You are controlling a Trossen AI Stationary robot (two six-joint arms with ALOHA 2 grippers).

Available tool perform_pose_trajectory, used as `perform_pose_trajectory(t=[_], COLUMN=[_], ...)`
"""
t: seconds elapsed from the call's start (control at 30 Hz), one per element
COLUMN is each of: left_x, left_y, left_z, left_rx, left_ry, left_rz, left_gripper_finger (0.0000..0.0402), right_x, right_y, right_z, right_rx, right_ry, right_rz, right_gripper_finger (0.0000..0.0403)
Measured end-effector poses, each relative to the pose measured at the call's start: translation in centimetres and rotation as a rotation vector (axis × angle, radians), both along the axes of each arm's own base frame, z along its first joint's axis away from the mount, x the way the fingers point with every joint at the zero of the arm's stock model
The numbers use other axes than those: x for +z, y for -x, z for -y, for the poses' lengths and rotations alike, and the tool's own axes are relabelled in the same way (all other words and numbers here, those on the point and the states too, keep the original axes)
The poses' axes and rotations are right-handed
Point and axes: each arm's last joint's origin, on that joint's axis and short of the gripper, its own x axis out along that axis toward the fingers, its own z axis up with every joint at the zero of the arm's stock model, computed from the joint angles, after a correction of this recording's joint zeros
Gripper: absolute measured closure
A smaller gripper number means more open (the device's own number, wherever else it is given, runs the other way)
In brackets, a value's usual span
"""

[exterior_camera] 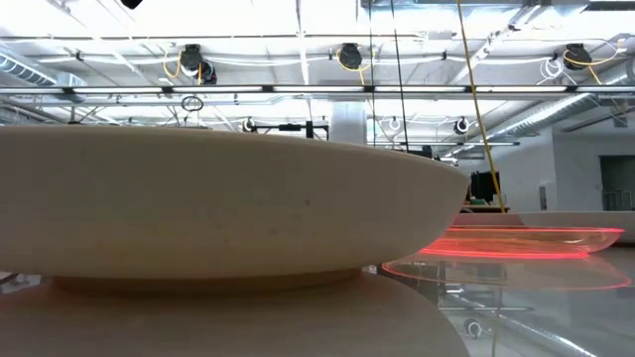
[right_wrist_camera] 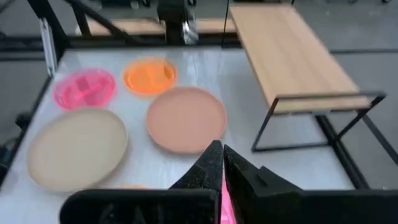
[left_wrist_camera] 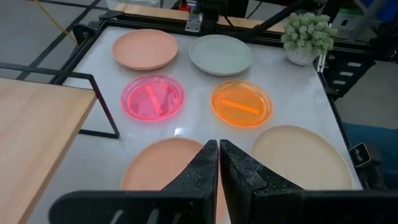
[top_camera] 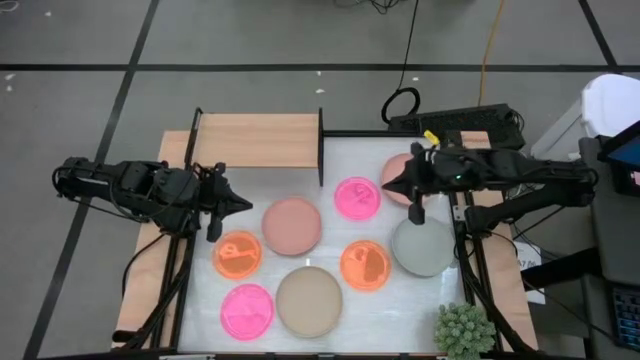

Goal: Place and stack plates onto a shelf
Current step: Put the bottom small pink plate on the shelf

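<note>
Both jaws are closed and empty. The dusty-pink plate [left_wrist_camera: 163,163] lies directly ahead of the left jaws [left_wrist_camera: 219,163]; open them wide before approaching its rim. The shelf [top_camera: 257,139] holds nothing.

I work in a lab or industrial hall: exposed ceiling trusses [exterior_camera: 298,89], hanging cable reels [exterior_camera: 349,57], taped grey floor [top_camera: 90,110], power strip [top_camera: 455,122].

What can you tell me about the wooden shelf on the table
The shelf is a flat rectangular board of light wood on a thin black metal frame with open legs, raised above the white tabletop. It stands level at the table's far left, nearer the left arm. Nothing lies on it; no plate touches it, and neither end effector is over it.
</note>
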Motion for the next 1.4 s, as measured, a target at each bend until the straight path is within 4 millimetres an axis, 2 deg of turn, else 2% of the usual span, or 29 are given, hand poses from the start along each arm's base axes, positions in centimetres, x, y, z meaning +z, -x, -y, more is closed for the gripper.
perform_pose_trajectory(t=[0.23,0.63,1.0,1.27,1.4], left_x=[-0.4,-3.4,-6.4,-9.0,-10.0], left_y=[-0.6,-4.4,-7.2,-8.2,-8.6], left_z=[1.1,5.3,8.2,10.5,11.2], left_rx=[-0.07,-0.147,-0.107,-0.093,-0.031], left_ry=[0.012,0.001,-0.024,-0.02,-0.018], left_rz=[-0.035,-0.182,-0.274,-0.369,-0.388], left_gripper_finger=[0.038,0.038,0.038,0.038,0.038], right_x=[-3.7,-10.5,-10.1,-10.2,-10.2], right_y=[-0.6,-0.2,0.5,0.7,0.7], right_z=[-0.5,-1.8,-1.7,-1.8,-1.8], right_rx=[0.012,0.054,0.047,0.043,0.043], right_ry=[-0.018,-0.06,-0.105,-0.131,-0.131], right_rz=[-0.002,0.006,0.037,0.03,0.022], right_gripper_finger=[0.0403,0.0403,0.0403,0.0403,0.0403])
